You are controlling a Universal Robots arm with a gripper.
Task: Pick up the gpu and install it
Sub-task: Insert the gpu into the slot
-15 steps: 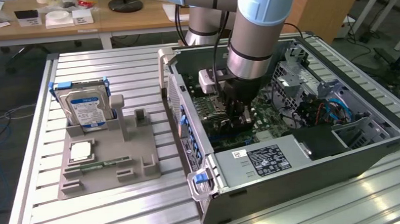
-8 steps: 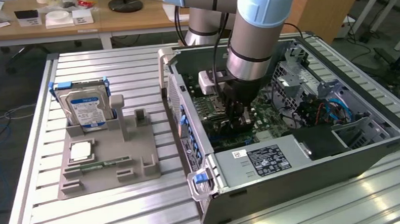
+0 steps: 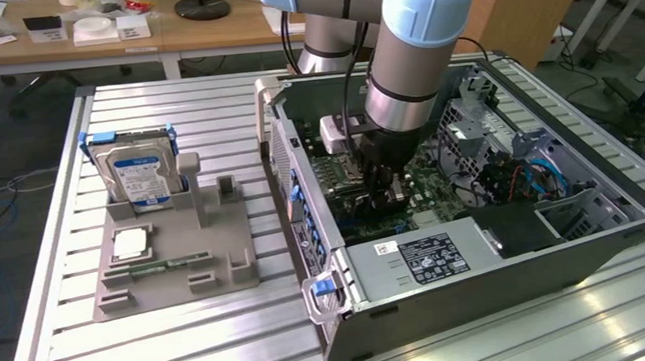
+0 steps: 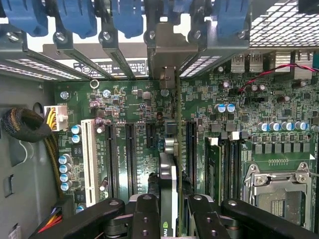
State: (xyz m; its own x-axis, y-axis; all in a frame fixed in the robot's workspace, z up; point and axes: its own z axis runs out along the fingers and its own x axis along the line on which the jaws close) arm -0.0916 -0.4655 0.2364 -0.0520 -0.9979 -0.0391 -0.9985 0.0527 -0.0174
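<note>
Gripping the gpu (image 4: pixel 168 199) edge-on between my closed fingers (image 4: pixel 144 216), I hold it upright inside the computer case (image 3: pixel 469 280), its long axis running parallel to the motherboard's expansion slots (image 4: pixel 130 159) directly beneath.

Almost nothing printed can be read. The blue label on the hard drive (image 3: pixel 137 176) carries rows of print too small to make out. The black sticker (image 3: pixel 436 256) on the computer case (image 3: pixel 502 295), with a small white tag (image 3: pixel 384 247) beside it, is likewise illegible. In the wrist view, the motherboard (image 4: pixel 144 129) shows white silkscreen lettering that cannot be deciphered.
</note>
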